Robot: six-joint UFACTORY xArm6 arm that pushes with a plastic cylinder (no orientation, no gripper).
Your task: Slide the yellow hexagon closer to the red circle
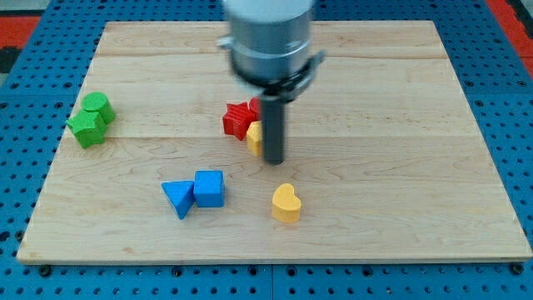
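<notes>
My tip is at the lower end of the dark rod near the board's middle. It sits just right of a yellow block, the hexagon, which the rod partly hides. Whether the tip touches it I cannot tell. A red star-shaped block touches the yellow block on its upper left. A sliver of another red block shows behind the rod; its shape is hidden.
A yellow heart lies below the tip. Two blue blocks, a triangle and a cube-like block, lie at the lower left. Two green blocks sit near the board's left edge. The wooden board rests on a blue pegboard.
</notes>
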